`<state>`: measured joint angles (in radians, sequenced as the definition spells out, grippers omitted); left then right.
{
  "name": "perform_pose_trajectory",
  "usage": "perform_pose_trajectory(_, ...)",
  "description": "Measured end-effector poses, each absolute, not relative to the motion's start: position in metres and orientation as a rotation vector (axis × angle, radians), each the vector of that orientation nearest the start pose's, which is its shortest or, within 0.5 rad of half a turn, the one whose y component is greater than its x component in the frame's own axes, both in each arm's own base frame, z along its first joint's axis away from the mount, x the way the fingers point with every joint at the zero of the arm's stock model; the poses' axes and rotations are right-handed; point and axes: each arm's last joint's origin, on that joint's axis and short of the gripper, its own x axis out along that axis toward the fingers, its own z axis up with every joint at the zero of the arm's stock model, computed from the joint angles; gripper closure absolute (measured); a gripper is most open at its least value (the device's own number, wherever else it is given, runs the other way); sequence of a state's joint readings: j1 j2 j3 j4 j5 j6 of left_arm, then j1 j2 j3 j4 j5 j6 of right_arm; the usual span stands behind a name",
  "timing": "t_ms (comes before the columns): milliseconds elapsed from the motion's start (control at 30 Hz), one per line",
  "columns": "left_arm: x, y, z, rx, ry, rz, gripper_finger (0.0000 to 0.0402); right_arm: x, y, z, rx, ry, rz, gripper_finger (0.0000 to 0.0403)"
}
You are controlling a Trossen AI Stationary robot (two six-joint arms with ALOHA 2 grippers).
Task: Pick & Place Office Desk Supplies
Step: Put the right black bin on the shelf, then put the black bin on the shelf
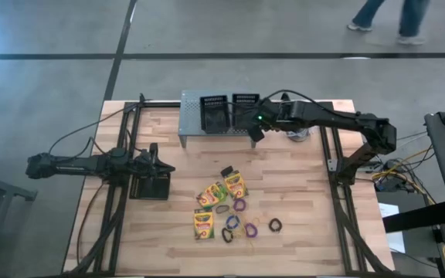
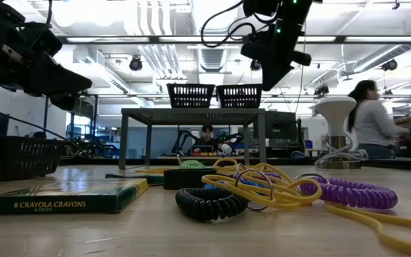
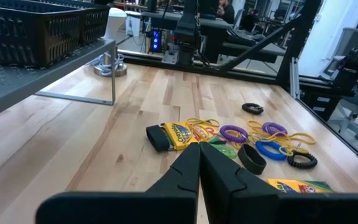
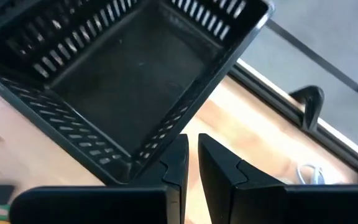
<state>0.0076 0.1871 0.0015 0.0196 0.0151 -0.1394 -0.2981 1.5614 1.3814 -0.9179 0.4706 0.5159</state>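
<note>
1. Your right gripper (image 1: pixel 255 133) is pinched closed and holds nothing. It hangs by the black baskets (image 1: pixel 229 110) on the grey stand (image 1: pixel 191 116), at 12 o'clock.
2. Your left gripper (image 1: pixel 163 167) is closed and empty too, at 9 o'clock.
3. The crayon boxes (image 1: pixel 221 194) and stretchy loops (image 1: pixel 239 218) lie at 6 o'clock on the table (image 1: pixel 300 201). The one basket you can see into looks empty, so most picking is left.

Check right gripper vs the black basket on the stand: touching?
Apart. The low view shows the right gripper hanging just beside the black basket's right rim; its fingers are shut and empty.
</note>
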Motion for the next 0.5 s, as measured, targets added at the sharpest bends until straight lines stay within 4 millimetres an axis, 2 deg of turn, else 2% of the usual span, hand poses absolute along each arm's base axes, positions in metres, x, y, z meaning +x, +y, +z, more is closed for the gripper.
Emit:
perform_pose_trajectory(133,0.108,0.0,0.15,-0.141,0.167,0.004,0.0387,0.295,-0.104,0.304,0.329,0.905,-0.945,0.0371)
perform_pose_trajectory(267,0.108,0.0,0.15,-0.141,0.169,0.004,0.0387,0.293,-0.094,0.309,0.285,0.94,-0.961,0.0372)
perform_pose_trajectory(367,0.108,0.0,0.15,-0.12,0.169,-0.001,0.0387,0.288,-0.07,0.308,0.161,0.962,-1.051,0.0372)
perform_pose_trajectory(500,0.108,-0.006,0.154,-0.062,0.132,-0.116,0.0387,0.283,-0.015,0.295,0.063,0.91,-1.05,0.0372)
